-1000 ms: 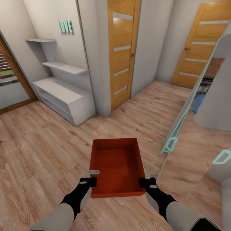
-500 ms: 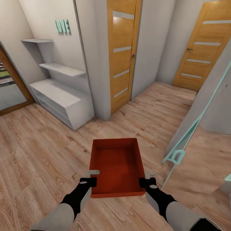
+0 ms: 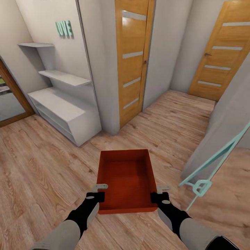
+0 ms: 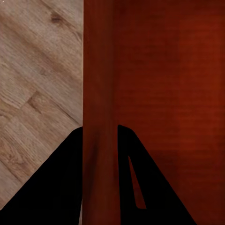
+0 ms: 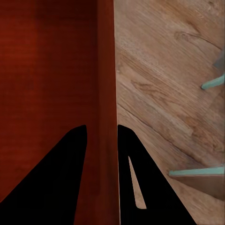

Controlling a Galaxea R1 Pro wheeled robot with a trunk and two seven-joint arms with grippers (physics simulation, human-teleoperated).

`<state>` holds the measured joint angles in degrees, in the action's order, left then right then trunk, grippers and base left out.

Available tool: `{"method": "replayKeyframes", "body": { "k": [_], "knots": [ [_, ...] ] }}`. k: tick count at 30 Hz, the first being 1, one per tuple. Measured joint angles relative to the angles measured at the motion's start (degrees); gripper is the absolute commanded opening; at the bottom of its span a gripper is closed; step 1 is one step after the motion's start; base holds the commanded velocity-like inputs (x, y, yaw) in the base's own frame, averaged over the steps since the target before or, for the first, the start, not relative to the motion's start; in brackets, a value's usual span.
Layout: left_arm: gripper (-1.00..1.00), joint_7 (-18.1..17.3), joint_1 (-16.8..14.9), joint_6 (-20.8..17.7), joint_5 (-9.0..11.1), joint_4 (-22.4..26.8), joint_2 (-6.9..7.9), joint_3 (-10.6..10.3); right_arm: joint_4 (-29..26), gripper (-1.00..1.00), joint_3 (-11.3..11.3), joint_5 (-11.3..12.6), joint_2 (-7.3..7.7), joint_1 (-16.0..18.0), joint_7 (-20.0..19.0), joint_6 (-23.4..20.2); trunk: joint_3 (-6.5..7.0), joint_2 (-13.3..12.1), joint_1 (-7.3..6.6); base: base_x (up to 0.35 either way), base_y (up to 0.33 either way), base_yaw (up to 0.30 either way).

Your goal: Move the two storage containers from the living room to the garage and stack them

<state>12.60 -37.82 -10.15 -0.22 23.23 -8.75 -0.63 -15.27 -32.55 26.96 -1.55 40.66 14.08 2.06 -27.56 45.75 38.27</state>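
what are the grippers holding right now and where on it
One orange-red storage container, carried between both arms: the left gripper pinches its left side wall, the right gripper its right side wall.

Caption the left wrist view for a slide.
Left end effector clamped on the thin wall of the orange-red rectangular storage container above light wood-plank floor.

Residential interior, hallway area.
Wood-plank floor (image 3: 41, 163), two oak doors (image 3: 132, 59) with frosted strips, white wall shelving (image 3: 60, 100), decorative "LOVE" lettering (image 3: 64, 28).
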Motion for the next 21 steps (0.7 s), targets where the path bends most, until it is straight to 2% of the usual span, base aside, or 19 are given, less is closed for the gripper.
{"method": "replayKeyframes", "body": {
  "k": [14,21],
  "knots": [
    [-1.00,0.0,0.0,0.0,0.0,-0.1,-0.01,0.0,0.0,-1.00,0.0,0.0,0.00,0.0,0.0,-0.1,1.10,0.0,0.00,0.322,0.000,0.000],
    [-1.00,0.0,0.0,0.0,0.0,-0.1,-0.02,0.0,0.0,-1.00,-0.1,0.0,0.02,0.0,0.0,-0.1,1.19,0.0,0.00,0.322,0.000,0.000]
  ]
}}
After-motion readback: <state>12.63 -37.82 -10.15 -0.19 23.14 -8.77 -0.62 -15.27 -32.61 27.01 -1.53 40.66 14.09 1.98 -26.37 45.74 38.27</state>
